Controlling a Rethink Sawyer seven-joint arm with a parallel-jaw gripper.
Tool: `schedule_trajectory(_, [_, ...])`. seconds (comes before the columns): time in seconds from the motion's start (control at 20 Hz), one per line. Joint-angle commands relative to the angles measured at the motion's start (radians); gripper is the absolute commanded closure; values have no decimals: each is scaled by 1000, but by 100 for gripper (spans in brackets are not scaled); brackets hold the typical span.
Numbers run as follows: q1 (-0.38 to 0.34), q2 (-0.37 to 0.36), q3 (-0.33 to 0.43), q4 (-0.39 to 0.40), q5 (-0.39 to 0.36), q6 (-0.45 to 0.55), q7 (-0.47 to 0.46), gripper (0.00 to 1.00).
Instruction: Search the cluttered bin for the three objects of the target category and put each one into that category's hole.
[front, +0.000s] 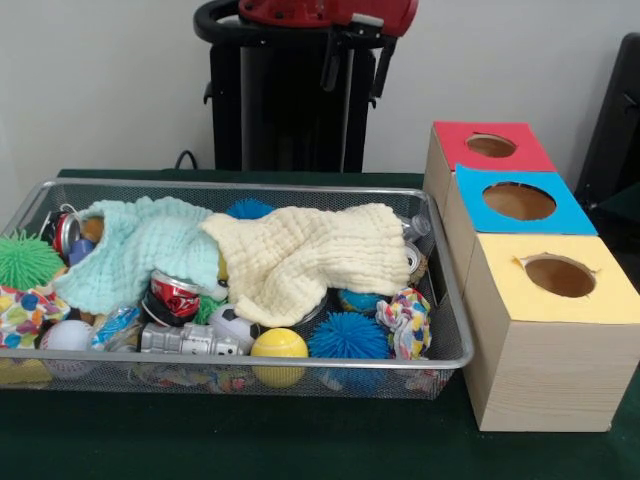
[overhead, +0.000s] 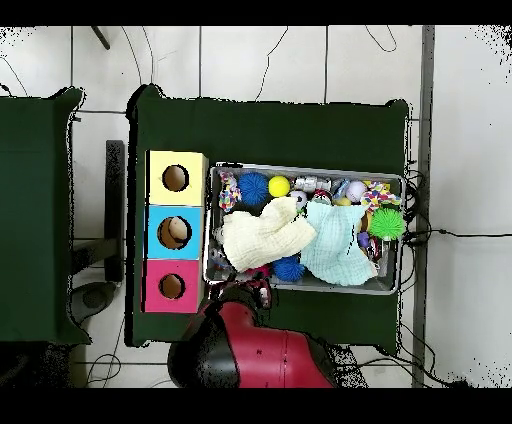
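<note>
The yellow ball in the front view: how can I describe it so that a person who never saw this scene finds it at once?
Look at the wire mesh bin on the green table, left of the three wooden boxes. Follow its near wall to the middle: the smooth yellow ball rests there, between a silver toy robot and a spiky blue ball. It is the only plain, smooth yellow sphere.

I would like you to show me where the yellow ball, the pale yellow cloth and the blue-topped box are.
yellow ball (front: 279, 346): front view, middle of its upper half.
pale yellow cloth (front: 310, 255): front view, centre of the cloth.
blue-topped box (front: 480, 220): front view, blue top beside the hole.
</note>
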Motion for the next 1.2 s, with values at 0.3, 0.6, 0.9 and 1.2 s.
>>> schedule_trajectory(0.3, [-48, 110, -3, -69, -57, -117, 129, 0])
schedule_trajectory(0.6, [-78, 121, 26, -42, -48, -262, 160, 0])
schedule_trajectory(0.9, [-80, 192, 36, -23, -35, -441, 192, 0])
schedule_trajectory(1.2, [-85, 225, 56, -7, -24, -557, 214, 0])
